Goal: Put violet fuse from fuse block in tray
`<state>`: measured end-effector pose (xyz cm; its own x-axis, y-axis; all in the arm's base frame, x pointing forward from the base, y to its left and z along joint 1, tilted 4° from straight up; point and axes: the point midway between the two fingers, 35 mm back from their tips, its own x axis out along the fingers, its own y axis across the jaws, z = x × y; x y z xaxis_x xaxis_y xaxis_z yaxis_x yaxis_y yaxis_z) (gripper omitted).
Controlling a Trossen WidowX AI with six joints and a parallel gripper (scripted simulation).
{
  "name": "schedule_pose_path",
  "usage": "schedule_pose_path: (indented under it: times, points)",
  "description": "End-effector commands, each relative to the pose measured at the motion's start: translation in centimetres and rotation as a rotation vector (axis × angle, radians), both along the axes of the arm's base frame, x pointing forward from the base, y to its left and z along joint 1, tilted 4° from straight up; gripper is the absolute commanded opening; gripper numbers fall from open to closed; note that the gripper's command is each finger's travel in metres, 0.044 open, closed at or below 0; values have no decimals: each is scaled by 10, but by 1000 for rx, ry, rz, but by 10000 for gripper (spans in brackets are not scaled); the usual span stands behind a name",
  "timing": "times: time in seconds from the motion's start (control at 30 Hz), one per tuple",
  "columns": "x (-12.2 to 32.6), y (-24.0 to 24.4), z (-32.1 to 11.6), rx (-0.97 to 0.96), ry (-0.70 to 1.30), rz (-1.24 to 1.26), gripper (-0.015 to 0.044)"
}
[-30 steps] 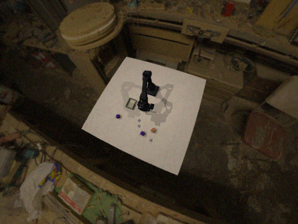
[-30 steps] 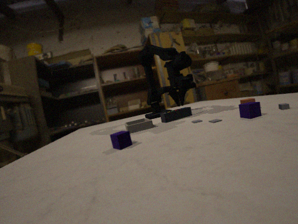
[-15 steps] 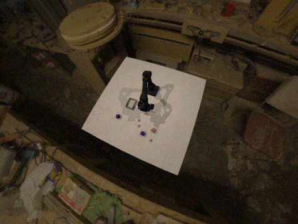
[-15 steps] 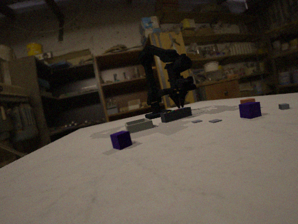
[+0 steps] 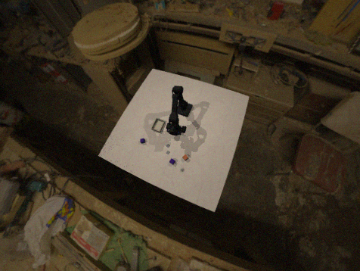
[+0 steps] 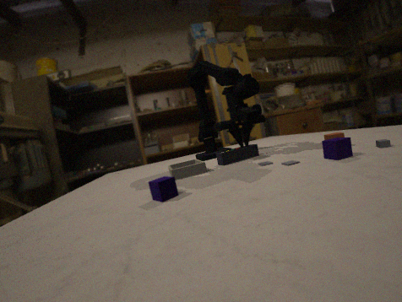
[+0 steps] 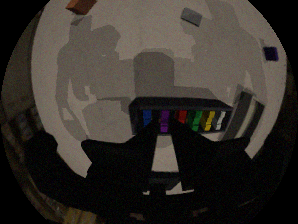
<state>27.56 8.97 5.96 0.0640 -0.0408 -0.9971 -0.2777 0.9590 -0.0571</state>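
Observation:
The dark fuse block (image 6: pixel 230 158) (image 7: pixel 180 104) stands below my gripper; in the top view the arm hides it. The violet fuse (image 7: pixel 164 120) sits upright in its slot, between the blue fuse (image 7: pixel 147 117) and the red fuse (image 7: pixel 182 116). Green, yellow and white fuses follow to the right. My gripper (image 6: pixel 245 145) (image 7: pixel 164 120) is open by a narrow gap and points down, its tips close to the top of the block, in line with the violet fuse. The exact height is hard to tell. The grey tray (image 5: pixel 154 124) (image 6: pixel 190 169) lies beside the block's white-fuse end.
One violet cube (image 5: pixel 142 141) (image 6: pixel 163 189) lies near the tray, another (image 5: pixel 172 161) (image 6: pixel 337 148) beside an orange block (image 5: pixel 185 157) (image 6: pixel 334 135). Flat grey pieces (image 5: pixel 168 145) (image 6: pixel 290 163) and a small grey block (image 5: pixel 182 169) (image 6: pixel 382 143) lie beyond the fuse block.

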Motion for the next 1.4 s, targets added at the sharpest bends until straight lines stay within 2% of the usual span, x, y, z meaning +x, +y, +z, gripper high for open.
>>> schedule_pose_path:
  times: [0.0,0.2,0.57,1.37]
  points:
    - [0,-1,-5,-7,4,4,74]
    - [0,-1,-5,-7,4,4,74]
    - [-1,0,-4,-2,5,0,1]
    - [-1,0,6,-3,4,1,0]
